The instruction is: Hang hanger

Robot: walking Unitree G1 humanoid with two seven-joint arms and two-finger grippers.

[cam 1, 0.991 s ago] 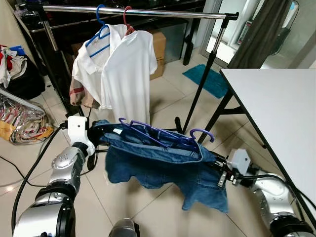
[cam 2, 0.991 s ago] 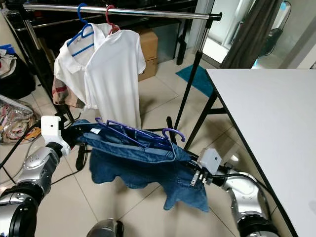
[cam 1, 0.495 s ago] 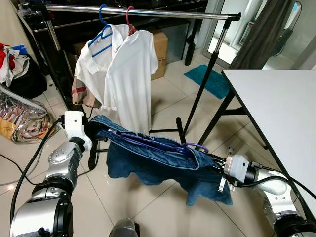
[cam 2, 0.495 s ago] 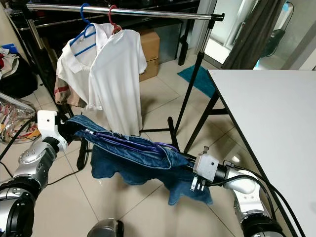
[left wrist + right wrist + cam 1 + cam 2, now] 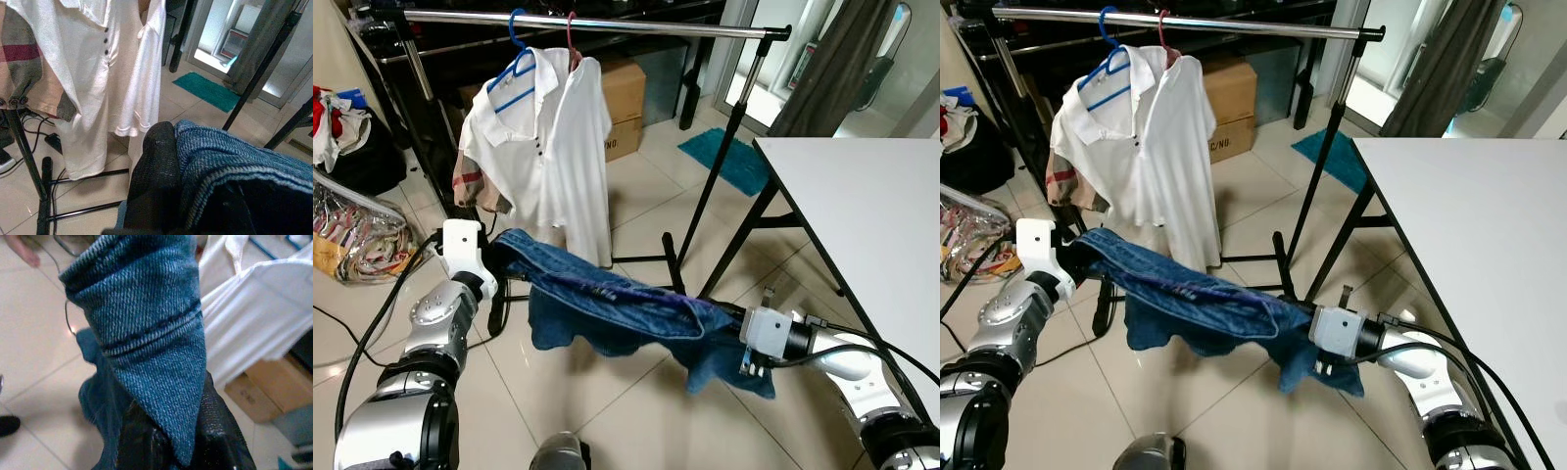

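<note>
Two grippers are holding one pair of blue denim shorts (image 5: 607, 308) stretched between them, low over the tiled floor (image 5: 636, 196) in front of the clothes rack (image 5: 587, 22). The left gripper (image 5: 499, 257) is sitting at about nine o'clock from the garment's middle, its black fingers (image 5: 156, 181) pressing together on the folded waistband. The right gripper (image 5: 729, 318) is at about four o'clock, and its fingers (image 5: 215, 431) are likewise closing on a fold of the denim, which is draping over them in a point. A thin purple line, probably the purple hanger (image 5: 607, 292), is running along the upper edge of the shorts; most of it is buried in the cloth, so I cannot say how it is lying. The legs of the shorts are sagging below that edge towards six o'clock.

Up at twelve o'clock the steel rail of the rack is carrying a blue hanger (image 5: 514, 59) and a red hanger (image 5: 571, 29), with two white polo shirts (image 5: 548, 147) hanging from them side by side and touching. A cardboard box (image 5: 625, 103) is standing behind the shirts. At three o'clock a white table (image 5: 862, 215) is standing close beside the rack, and a teal mat (image 5: 729, 162) is lying on the floor beyond it.
</note>
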